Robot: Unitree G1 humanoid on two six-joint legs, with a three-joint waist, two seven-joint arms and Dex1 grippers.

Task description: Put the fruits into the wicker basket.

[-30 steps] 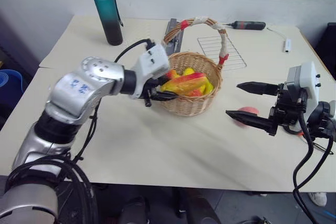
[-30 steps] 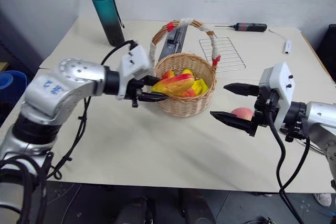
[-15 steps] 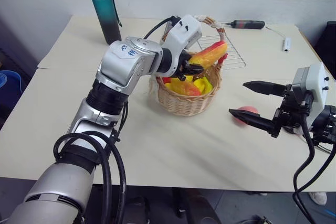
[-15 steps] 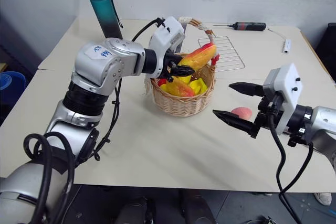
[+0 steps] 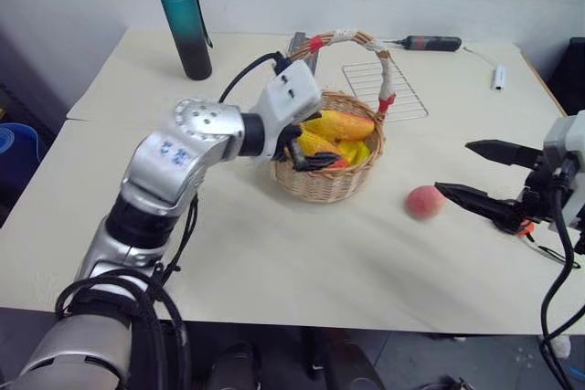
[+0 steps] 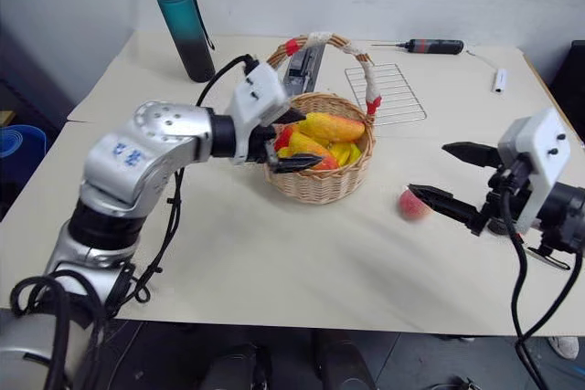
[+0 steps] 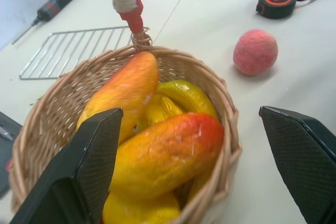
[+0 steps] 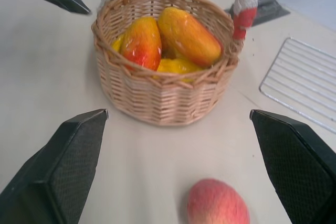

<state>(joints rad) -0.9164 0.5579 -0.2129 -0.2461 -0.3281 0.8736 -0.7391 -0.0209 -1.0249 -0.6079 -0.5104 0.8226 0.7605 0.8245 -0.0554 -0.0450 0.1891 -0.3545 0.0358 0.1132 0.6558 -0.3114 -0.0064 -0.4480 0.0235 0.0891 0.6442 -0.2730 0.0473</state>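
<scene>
While eye views hide it, left wrist view shows tape measure (image 7: 279,2).

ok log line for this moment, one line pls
left gripper: open over wicker basket | mangoes: in basket | peach: on table | right gripper: open, beside peach

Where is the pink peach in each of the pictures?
Left eye view: peach on the table, between the wicker basket and the right gripper.
Right eye view: same spot, right of the basket.
Left wrist view: beside the tape measure, past the basket.
Right wrist view: nearer than the basket.
Shared landmark: the basket.
</scene>
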